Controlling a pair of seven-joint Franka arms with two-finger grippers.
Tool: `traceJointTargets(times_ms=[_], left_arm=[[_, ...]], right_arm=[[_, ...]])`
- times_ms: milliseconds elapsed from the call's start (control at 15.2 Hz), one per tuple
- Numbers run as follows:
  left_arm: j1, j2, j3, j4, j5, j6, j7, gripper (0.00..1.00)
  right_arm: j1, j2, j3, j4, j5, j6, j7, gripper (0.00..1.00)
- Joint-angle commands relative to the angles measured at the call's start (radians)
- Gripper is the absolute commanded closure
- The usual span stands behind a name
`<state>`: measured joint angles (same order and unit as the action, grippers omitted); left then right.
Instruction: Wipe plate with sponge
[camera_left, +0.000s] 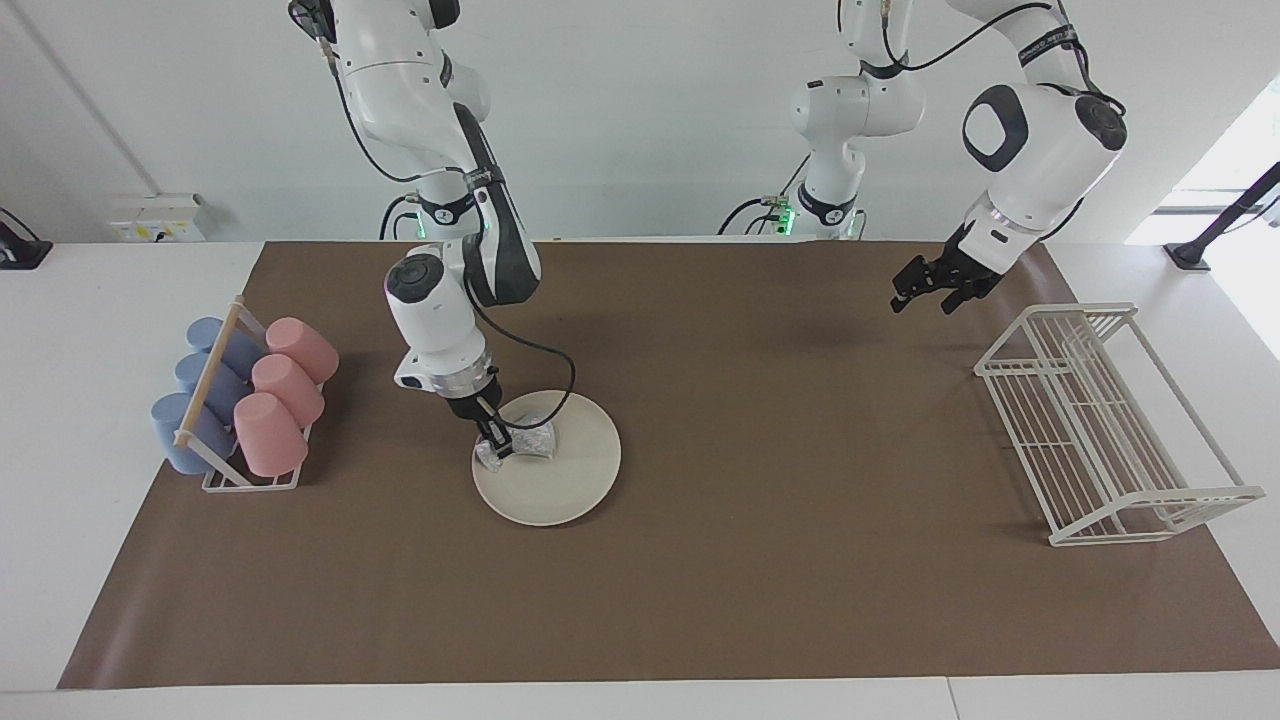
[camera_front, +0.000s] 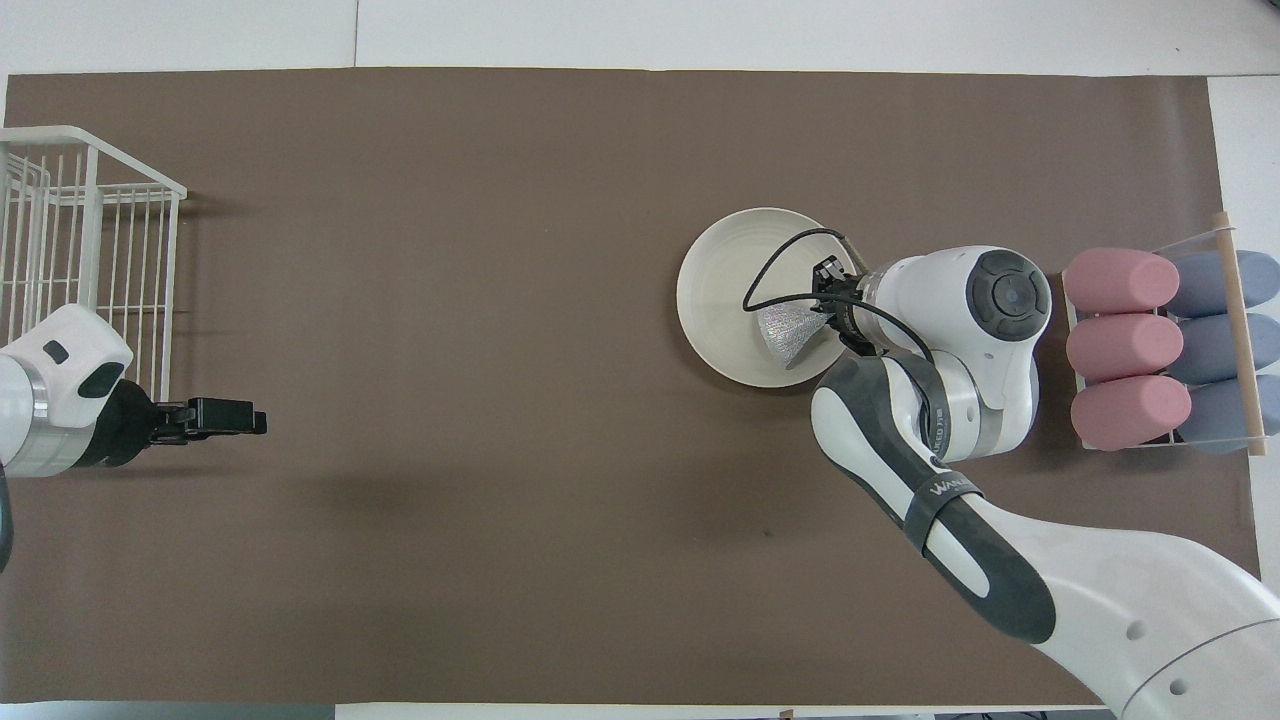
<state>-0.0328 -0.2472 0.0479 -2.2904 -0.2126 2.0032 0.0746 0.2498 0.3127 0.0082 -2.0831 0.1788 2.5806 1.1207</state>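
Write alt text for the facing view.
The right gripper presses the sponge onto the plate, beside the cup rack. The left gripper waits in the air near the wire rack, jaws open.

One high camera faces the robots, another looks steeply down; both share the plate (camera_left: 560, 470).

The plate (camera_left: 547, 457) (camera_front: 735, 300), round, cream-white and shallow-rimmed, lies flat on the brown mat (camera_left: 700, 560) (camera_front: 450, 300), toward the right arm's end. The sponge (camera_left: 527, 441) (camera_front: 787, 337), a small crinkled silvery-grey pad, lies pressed on the plate's surface, at the part of the plate nearest the robots.
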Motion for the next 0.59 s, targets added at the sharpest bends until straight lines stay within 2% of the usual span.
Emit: traceJointTargets(times_ms=[0,132,263,527], left_arm=[[0.002,0.011,-0.002,0.014,0.025,0.006,-0.019,0.00],[0.005,0.011,-0.002,0.014,0.025,0.005,-0.019,0.00],[0.007,0.011,-0.002,0.014,0.025,0.006,-0.019,0.00],[0.007,0.011,-0.002,0.016,0.025,0.005,-0.019,0.00]], right_arm=[[0.043,0.013,0.009,-0.008,0.018,0.029,0.055,1.00],[0.091,0.016,0.009,-0.009,0.018,0.032,0.146,1.00],[0.127,0.029,0.009,-0.034,0.018,0.108,0.192,1.00],[0.091,0.031,0.006,-0.063,0.018,0.153,0.099,1.00]])
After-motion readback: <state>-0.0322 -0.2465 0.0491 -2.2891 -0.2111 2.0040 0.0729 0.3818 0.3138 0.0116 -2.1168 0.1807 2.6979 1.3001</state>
